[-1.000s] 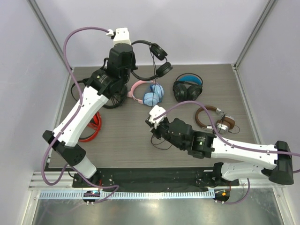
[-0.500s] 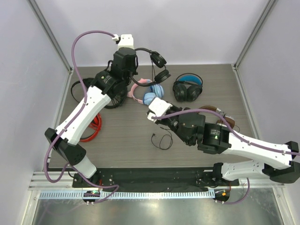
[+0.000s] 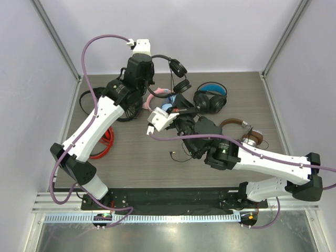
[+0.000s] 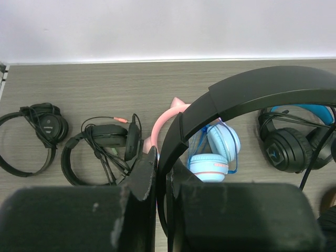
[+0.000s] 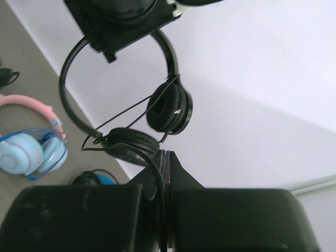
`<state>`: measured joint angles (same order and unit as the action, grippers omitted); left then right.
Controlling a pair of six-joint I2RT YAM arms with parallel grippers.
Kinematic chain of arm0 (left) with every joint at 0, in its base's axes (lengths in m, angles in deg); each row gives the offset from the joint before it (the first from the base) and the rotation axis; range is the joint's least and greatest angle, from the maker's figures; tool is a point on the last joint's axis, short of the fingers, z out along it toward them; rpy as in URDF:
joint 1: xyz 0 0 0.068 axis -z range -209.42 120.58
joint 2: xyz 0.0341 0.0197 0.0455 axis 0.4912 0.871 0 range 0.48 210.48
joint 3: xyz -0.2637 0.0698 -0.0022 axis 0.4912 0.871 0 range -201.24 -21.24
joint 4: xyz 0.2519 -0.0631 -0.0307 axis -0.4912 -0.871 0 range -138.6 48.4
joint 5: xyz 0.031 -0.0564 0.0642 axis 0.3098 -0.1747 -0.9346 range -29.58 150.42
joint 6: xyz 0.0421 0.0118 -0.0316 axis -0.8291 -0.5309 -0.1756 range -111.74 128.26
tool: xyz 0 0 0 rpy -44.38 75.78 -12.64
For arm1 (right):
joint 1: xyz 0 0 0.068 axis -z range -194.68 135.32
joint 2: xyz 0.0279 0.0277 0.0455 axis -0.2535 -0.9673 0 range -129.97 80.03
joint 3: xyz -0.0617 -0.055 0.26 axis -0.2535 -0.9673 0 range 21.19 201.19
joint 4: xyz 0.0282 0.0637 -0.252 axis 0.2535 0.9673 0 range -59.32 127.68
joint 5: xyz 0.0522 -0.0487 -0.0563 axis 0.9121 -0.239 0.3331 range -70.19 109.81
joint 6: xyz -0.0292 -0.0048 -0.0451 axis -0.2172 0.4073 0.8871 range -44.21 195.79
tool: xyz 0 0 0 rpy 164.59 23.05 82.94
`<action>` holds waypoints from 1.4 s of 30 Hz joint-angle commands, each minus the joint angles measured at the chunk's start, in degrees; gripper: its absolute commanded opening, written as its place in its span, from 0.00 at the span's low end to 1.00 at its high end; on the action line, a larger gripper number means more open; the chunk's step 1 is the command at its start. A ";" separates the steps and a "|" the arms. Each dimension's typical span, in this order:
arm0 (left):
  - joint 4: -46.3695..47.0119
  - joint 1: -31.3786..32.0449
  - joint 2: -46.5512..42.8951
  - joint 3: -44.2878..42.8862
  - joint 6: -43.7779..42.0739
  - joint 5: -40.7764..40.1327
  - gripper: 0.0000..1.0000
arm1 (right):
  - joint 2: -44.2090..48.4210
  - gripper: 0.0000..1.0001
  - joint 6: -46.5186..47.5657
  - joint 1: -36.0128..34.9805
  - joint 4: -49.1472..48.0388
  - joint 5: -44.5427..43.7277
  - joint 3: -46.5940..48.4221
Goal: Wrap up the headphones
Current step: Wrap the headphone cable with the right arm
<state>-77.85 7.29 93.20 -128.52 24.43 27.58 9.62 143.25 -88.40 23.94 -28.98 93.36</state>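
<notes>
The slim black headphones (image 3: 177, 67) hang in the air above the back of the table. My left gripper (image 3: 148, 72) is shut on their thin headband (image 4: 252, 86), which runs out between the fingers (image 4: 142, 176). Both round earcups (image 5: 169, 107) stick out to the right of the band. My right gripper (image 3: 181, 102) is just under the earcups, shut on the thin black cable (image 5: 152, 165), which slips down between its pressed jaws. The cable's loose end (image 3: 181, 156) lies curled on the table under the right arm.
Pink-and-blue headphones (image 4: 212, 152) lie below the held pair. A bulky black pair with blue lining (image 3: 210, 100) is to their right, and a brown pair (image 3: 244, 134) is further right. Two more black pairs (image 4: 31, 131) (image 4: 105, 142) and a red one (image 3: 105, 142) lie at the left.
My right gripper rose from the middle of the table toward the hanging earcups, drawing the cable up with it. The left gripper moved slightly down with the headband.
</notes>
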 commanded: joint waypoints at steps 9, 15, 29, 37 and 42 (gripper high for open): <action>3.29 -0.50 -4.05 1.02 -0.52 6.38 0.00 | -5.87 0.02 -1.00 12.00 -12.77 12.05 8.51; 3.46 -0.58 -5.01 1.90 -1.13 7.44 0.00 | -10.44 0.03 -4.26 17.10 -13.03 16.27 13.62; 4.17 -0.50 -7.30 4.45 -0.96 11.83 0.00 | -17.12 0.07 -18.15 28.17 -7.94 26.29 23.98; 3.91 -0.41 -7.83 4.98 -0.96 14.12 0.00 | -19.94 0.08 -25.61 33.01 -4.16 30.33 27.24; 3.73 -0.41 -7.91 4.80 -0.96 15.70 0.00 | -21.52 0.06 -28.00 35.12 -2.14 32.88 28.56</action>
<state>-76.97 7.13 88.02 -123.39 23.20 40.91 -11.43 119.03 -54.36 22.45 1.35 118.60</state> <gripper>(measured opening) 0.041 0.067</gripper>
